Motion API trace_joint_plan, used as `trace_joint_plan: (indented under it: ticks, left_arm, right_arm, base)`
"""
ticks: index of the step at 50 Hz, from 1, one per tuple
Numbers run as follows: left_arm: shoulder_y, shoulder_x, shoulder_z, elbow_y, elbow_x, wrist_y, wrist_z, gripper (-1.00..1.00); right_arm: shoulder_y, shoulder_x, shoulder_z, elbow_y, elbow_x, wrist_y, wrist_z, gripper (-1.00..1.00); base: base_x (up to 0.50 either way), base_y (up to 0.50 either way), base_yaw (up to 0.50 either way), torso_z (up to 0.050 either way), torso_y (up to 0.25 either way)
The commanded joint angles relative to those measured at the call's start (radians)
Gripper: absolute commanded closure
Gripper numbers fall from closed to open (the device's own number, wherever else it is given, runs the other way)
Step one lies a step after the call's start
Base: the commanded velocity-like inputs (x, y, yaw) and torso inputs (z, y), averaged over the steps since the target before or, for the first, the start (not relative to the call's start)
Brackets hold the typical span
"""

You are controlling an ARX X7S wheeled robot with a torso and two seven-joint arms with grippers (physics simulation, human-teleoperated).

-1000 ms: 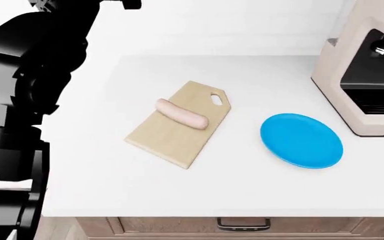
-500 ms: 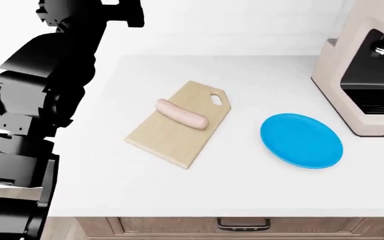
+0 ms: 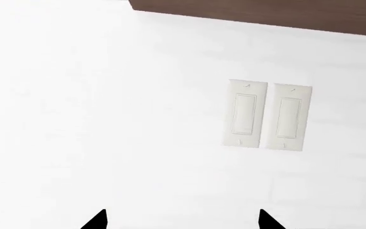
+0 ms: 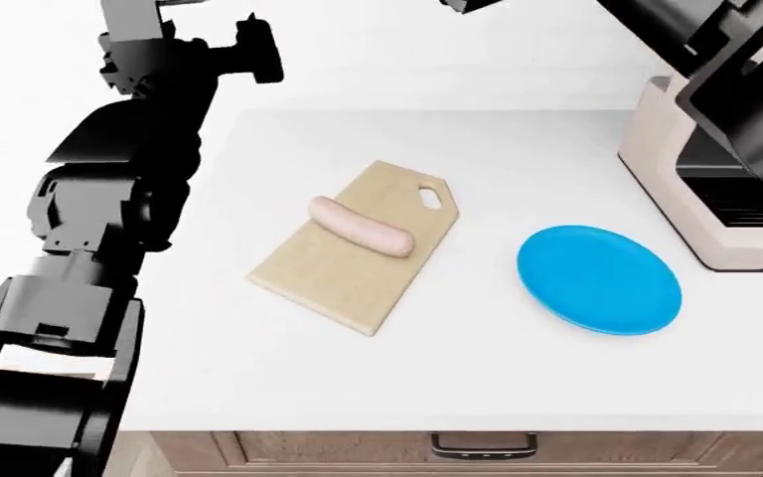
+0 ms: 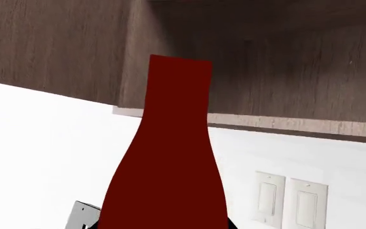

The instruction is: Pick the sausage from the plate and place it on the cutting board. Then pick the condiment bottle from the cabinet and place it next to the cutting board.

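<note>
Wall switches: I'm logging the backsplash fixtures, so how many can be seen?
2. They sit side by side on the white wall below the dark cabinet: one switch and a second switch beside it. Others may lie outside these views.

Left arm: matte black blocky segments, white patch near base

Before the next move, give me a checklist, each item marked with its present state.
1. Sausage lying on the cutting board: ok.
2. Plate bare, nothing left on it: ok.
3. Condiment bottle out in front of the cabinet: ok.
4. Right tool firmly closed on the bottle: cannot tell, the fingers barely show.
5. Bare counter beside the board for the bottle: ok.
6. Left tool open, holding nothing, facing the wall switches: ok.
</note>
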Motion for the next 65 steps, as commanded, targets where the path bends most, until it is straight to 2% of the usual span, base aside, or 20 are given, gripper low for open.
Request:
trace_joint_plan:
  ticks: [1, 8, 18, 28, 43, 65]
  left_arm:
    - [-0.098, 0.069, -0.016, -0.388, 0.025, 0.213, 0.109, -1.00]
    - [-0.050, 0.043, -0.058, -0.287, -0.043, 0.158, 0.170, -1.00]
    - [-0.008, 0.042, -0.066, -0.245, -0.073, 0.145, 0.230, -1.00]
    - [-0.008, 0.055, -0.084, -0.305, -0.100, 0.162, 0.293, -1.00]
    - [-0.010, 0.052, -0.101, -0.320, -0.116, 0.181, 0.300, -1.00]
    - [-0.006, 0.054, -0.098, -0.327, -0.112, 0.195, 0.299, -1.00]
  right_arm:
    - [-0.061, 0.003, 0.002, -0.005, -0.060, -0.036, -0.046, 1.00]
    - [-0.116, 0.000, -0.008, -0.031, -0.081, -0.065, -0.076, 1.00]
    - [-0.202, 0.015, -0.007, -0.033, -0.118, -0.114, -0.115, 1.00]
    - [-0.270, 0.028, 0.001, -0.026, -0.132, -0.151, -0.143, 1.00]
    - [-0.391, 0.055, 0.010, -0.079, -0.134, -0.197, -0.157, 1.00]
    - [-0.697, 0.125, 0.064, -0.211, -0.172, -0.344, -0.212, 1.00]
  base:
    - [0.00, 0.00, 0.00, 0.000, 0.000]
    - [0.00, 0.00, 0.00, 0.000, 0.000]
    - [0.00, 0.00, 0.00, 0.000, 0.001]
    - [0.00, 0.00, 0.00, 0.000, 0.000]
    - [0.00, 0.00, 0.00, 0.001, 0.000]
    - [0.00, 0.00, 0.00, 0.000, 0.000]
